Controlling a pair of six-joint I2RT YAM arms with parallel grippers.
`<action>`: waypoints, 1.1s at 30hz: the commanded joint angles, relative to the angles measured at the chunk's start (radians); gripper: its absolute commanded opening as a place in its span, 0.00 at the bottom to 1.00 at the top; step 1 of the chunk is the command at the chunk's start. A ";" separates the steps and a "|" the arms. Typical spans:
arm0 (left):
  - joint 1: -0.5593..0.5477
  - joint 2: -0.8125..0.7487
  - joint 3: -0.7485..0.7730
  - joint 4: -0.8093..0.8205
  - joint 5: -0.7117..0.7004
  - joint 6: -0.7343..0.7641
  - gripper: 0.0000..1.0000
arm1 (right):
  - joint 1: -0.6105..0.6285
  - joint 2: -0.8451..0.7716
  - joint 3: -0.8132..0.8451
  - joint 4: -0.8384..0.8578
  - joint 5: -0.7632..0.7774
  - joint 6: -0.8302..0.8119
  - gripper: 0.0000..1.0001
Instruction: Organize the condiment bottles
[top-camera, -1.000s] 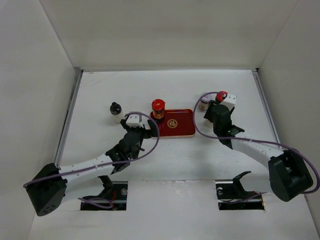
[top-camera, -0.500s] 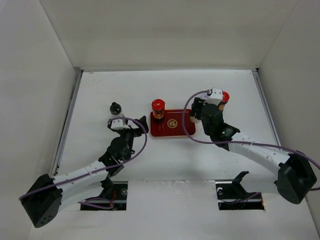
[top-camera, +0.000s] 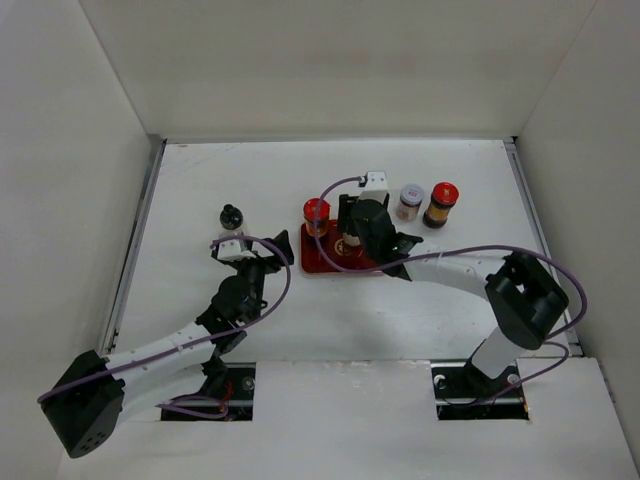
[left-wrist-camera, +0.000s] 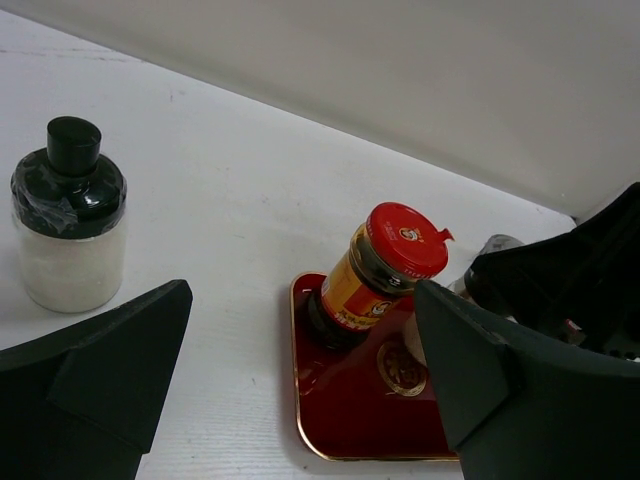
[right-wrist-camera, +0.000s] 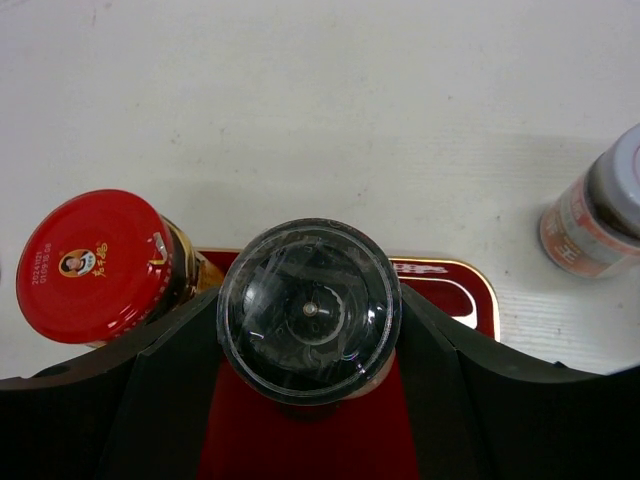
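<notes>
My right gripper (top-camera: 352, 238) is shut on a bottle with a dark grey see-through cap (right-wrist-camera: 310, 310) and holds it upright over the red tray (top-camera: 378, 262). A red-capped jar (top-camera: 317, 213) stands on the tray's back left corner, just left of the held bottle. My left gripper (top-camera: 278, 252) is open and holds nothing, a little left of the tray. The black-capped bottle (left-wrist-camera: 70, 215) with white contents stands on the table left of it. A silver-capped bottle (top-camera: 410, 200) and another red-capped bottle (top-camera: 441, 203) stand behind the tray on the right.
White walls close the table (top-camera: 200, 180) on the left, back and right. In the left wrist view my right gripper's dark body (left-wrist-camera: 570, 270) fills the space right of the red-capped jar (left-wrist-camera: 385, 265).
My right gripper has carried the grey-capped bottle left from the back right group to above the tray. My left gripper drew back left from the tray, then held still.
</notes>
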 joint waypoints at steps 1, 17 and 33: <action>-0.012 0.000 0.003 0.061 -0.006 -0.016 0.95 | 0.013 0.001 0.067 0.173 0.012 0.003 0.58; -0.034 0.071 0.024 0.072 -0.005 -0.008 0.95 | 0.022 0.047 0.032 0.226 0.066 0.045 0.90; -0.039 0.059 0.021 0.073 -0.009 -0.008 0.95 | -0.379 -0.298 -0.176 0.046 0.196 -0.008 1.00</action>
